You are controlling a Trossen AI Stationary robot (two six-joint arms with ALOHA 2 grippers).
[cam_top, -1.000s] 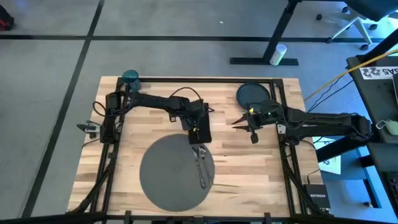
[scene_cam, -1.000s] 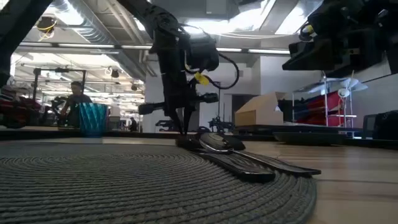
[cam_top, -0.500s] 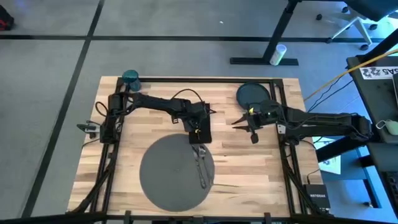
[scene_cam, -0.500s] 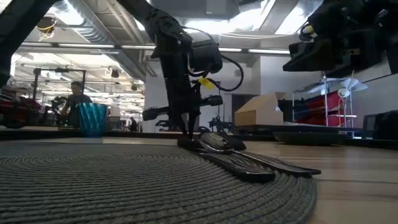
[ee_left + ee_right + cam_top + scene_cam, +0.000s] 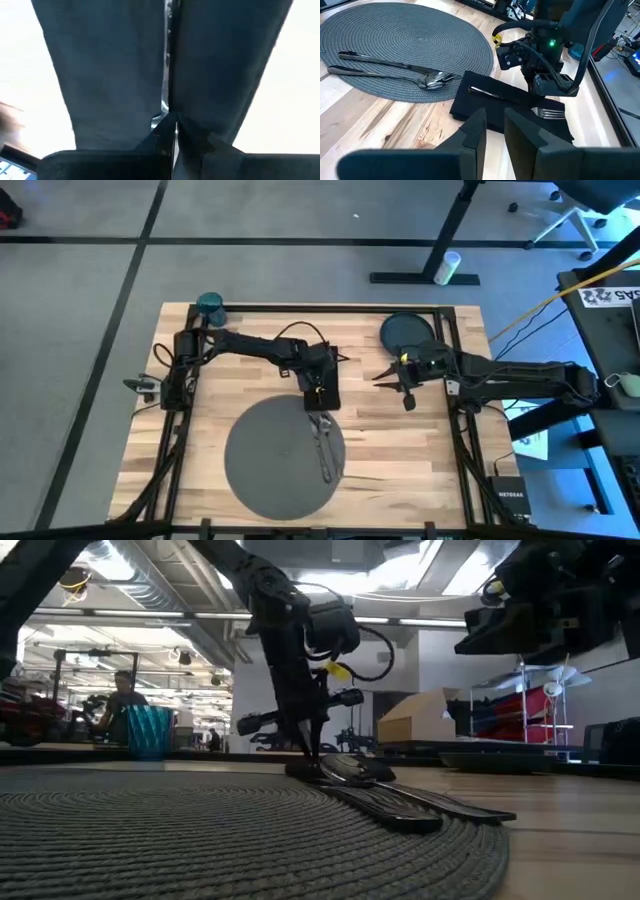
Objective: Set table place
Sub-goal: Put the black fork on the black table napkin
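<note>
Light wood planking forms the table [image 5: 400,445], with the grey woven mat [image 5: 265,465] at its near middle. At the mat's 1 o'clock edge the black napkin [image 5: 485,107] is spread, and the fork [image 5: 547,113] lies on it. The left gripper [image 5: 546,90] is planted on the fork's neck, fingers drawn together with a sliver of metal between them, so a clamp on the neck is judged likely. The right gripper [image 5: 493,114] waits at 3 o'clock of the napkin, fingers apart. Two more pieces of cutlery [image 5: 323,445] lie on the mat's 3 o'clock side. The dark plate [image 5: 405,332] sits at the table's 1 o'clock corner and the teal cup [image 5: 210,303] at 11. The fork should be raised straight and level, so that the cloth is not dragged along.
</note>
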